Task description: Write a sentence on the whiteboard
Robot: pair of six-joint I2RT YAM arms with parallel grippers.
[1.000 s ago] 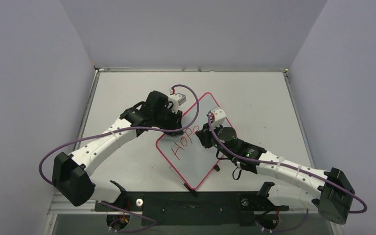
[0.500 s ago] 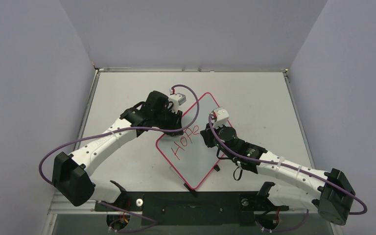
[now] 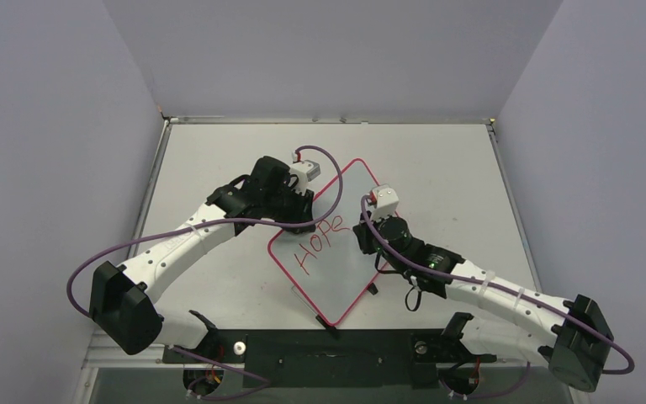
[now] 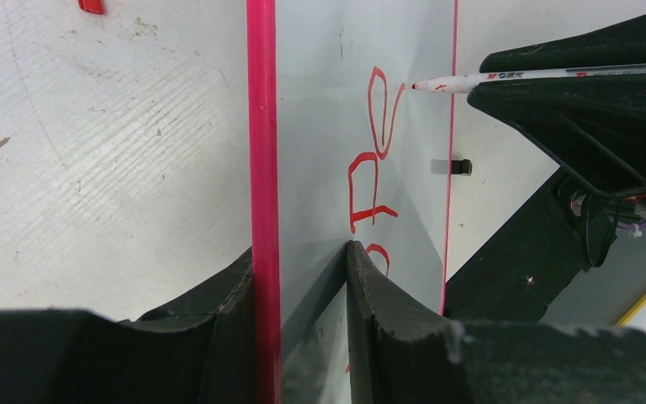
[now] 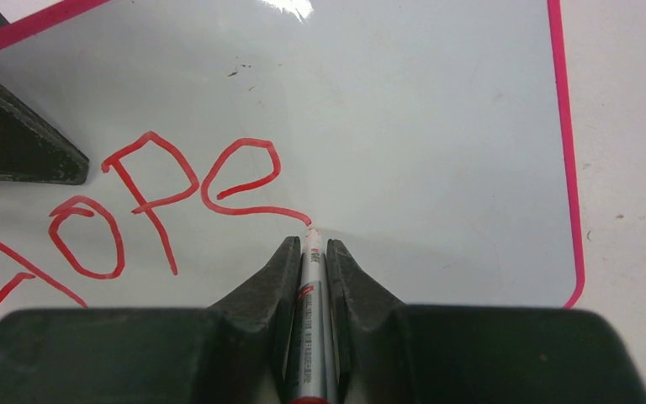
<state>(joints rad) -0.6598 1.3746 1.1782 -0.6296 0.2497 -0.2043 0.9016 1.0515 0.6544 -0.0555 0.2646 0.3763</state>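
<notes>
The right gripper is clamped tight on a red marker, whose tip sits at the tail of the final "e" of the sentence, which so far reads only "Hope" in thin red strokes. The word occupies the left part of the whiteboard as the right wrist camera sees it, and a broad glossy stretch to its right and above is bare. One word is down, and by any fair reading most of the sentence is yet to be written. The left gripper has its jaws partway closed across the board's pink-red rim, pinching the edge and apparently steadying it. From above, the board lies on the diagonal near the middle of the table, between the two arms. The right arm reaches in low and stretched from the near right corner, its wrist bent over the board's right side. The left arm arches in from the near left corner, its wrist dropped onto the board's upper-left edge, and purple cables loop off both.
</notes>
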